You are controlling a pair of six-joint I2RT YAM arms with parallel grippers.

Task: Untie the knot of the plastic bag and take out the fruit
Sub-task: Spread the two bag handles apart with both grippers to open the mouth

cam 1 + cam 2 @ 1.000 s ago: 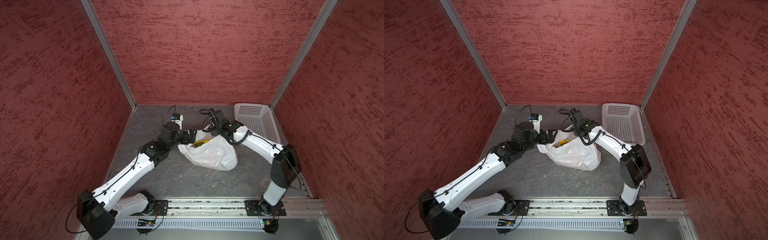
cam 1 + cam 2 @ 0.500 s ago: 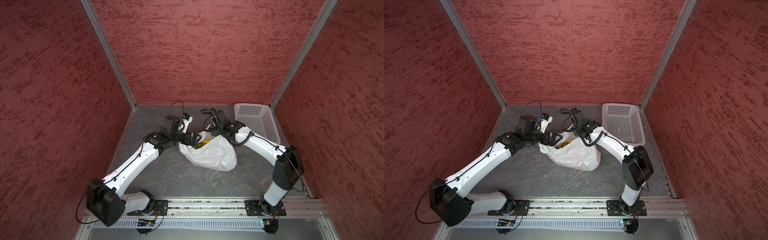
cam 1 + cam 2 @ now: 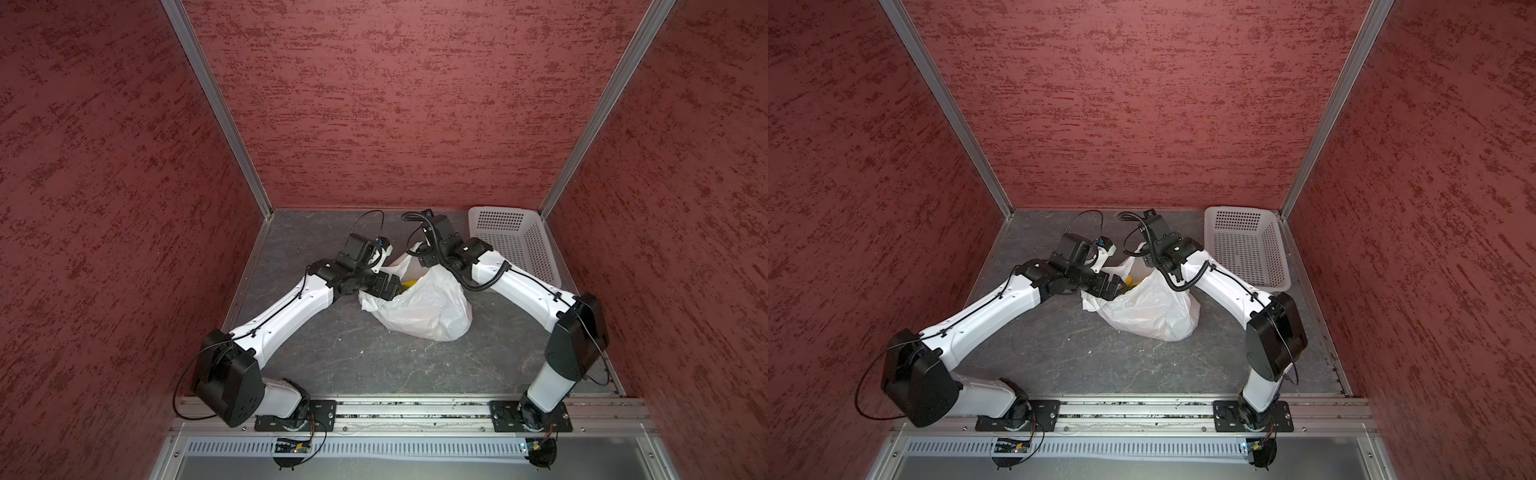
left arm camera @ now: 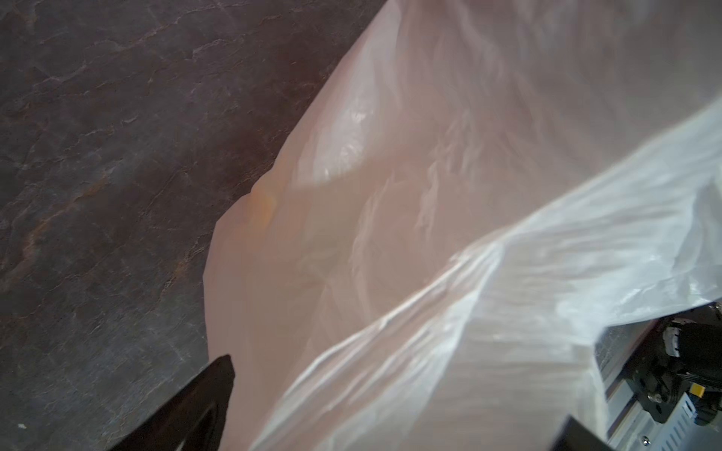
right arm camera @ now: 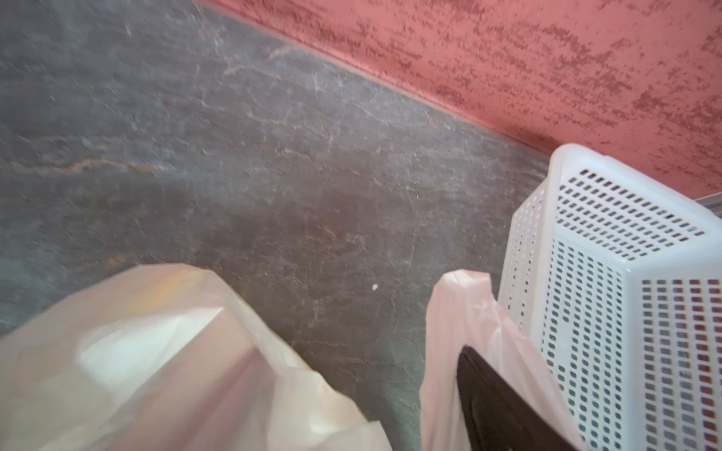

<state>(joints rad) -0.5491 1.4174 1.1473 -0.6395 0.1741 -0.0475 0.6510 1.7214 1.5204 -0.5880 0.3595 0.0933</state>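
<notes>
Your thin, crinkly white plastic bag [image 3: 424, 309] [image 3: 1150, 313] sits slumped in the middle of the dark grey, stone-patterned counter [image 3: 332, 345]. Its mouth, at the far end, stands open. In both top views a piece of yellow fruit [image 3: 406, 284] [image 3: 1133, 282] shows just inside that mouth; the other pieces are hidden under the plastic.

Your left gripper [image 3: 384, 287] [image 3: 1111, 289] is at the left edge of the mouth. In the left wrist view its fingers [image 4: 187, 406] are spread wide. The rim of the bag lies between them, and they are not closed on it.

Your right gripper [image 3: 424, 258] [image 3: 1148, 259] is at the back edge of the mouth, where the plastic rises up to it. In the right wrist view only one of its fingers [image 5: 500, 398] shows, set well to the side, with a strip of the bag lying against it. The fingers look apart, not pinched.

The rigid white perforated plastic basket [image 3: 540, 257] [image 5: 625, 312] stands in the back right corner, just beside the right gripper.
</notes>
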